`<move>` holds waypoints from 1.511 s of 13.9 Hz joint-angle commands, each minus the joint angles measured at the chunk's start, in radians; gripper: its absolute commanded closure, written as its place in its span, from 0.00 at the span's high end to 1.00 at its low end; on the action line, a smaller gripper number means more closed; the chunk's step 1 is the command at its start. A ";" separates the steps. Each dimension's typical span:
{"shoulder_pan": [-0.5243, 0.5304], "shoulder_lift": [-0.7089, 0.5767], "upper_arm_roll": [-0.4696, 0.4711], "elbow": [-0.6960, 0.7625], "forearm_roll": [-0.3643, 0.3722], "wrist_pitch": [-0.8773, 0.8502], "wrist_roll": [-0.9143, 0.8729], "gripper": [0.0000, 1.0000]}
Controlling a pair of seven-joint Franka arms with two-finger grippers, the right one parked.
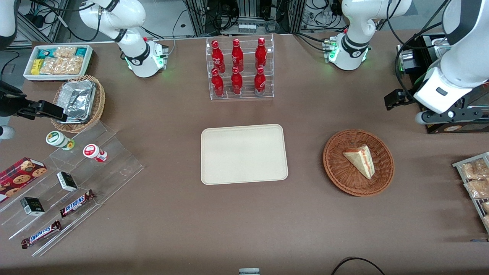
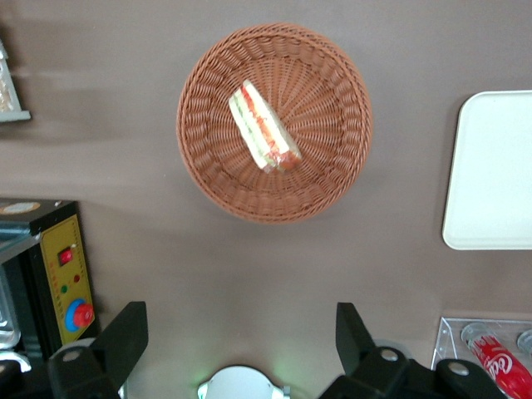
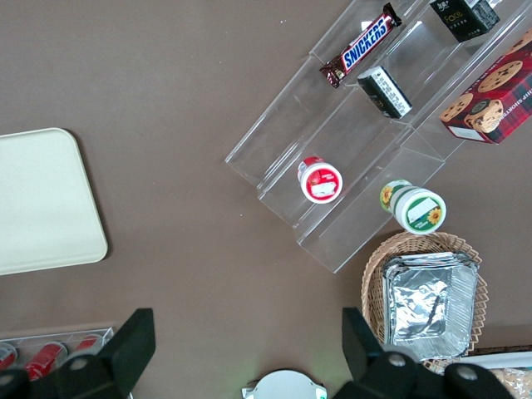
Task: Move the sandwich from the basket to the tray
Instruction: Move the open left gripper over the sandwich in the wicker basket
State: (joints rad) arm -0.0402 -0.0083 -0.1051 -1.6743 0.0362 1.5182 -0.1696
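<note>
The sandwich (image 1: 361, 159) (image 2: 264, 126), a pale bread wedge with red and green filling on its cut edge, lies in the round reddish-brown wicker basket (image 1: 333, 168) (image 2: 199, 166). The cream tray (image 1: 244, 152) (image 2: 495, 166) (image 3: 41, 199) lies bare beside the basket, toward the parked arm's end. My left gripper (image 1: 395, 98) (image 2: 239, 332) hangs high above the table, farther from the front camera than the basket and a little toward the working arm's end. It is open with nothing between its black fingers (image 2: 125, 332).
A clear rack of red bottles (image 1: 240, 68) stands farther from the front camera than the tray. A black box with a yellow button panel (image 2: 66, 274) and a rack of snack packets (image 1: 475, 179) sit at the working arm's end. A clear stepped display (image 1: 95, 168) lies toward the parked arm's end.
</note>
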 commanded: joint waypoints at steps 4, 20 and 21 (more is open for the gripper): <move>-0.007 -0.016 -0.002 -0.198 -0.009 0.215 0.013 1.00; 0.008 0.073 0.019 -0.527 -0.009 0.786 -0.046 1.00; 0.006 0.082 0.019 -0.529 -0.009 0.795 -0.100 1.00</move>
State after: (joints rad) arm -0.0360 0.0805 -0.0902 -2.1705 0.0348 2.2685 -0.2041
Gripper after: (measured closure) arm 0.000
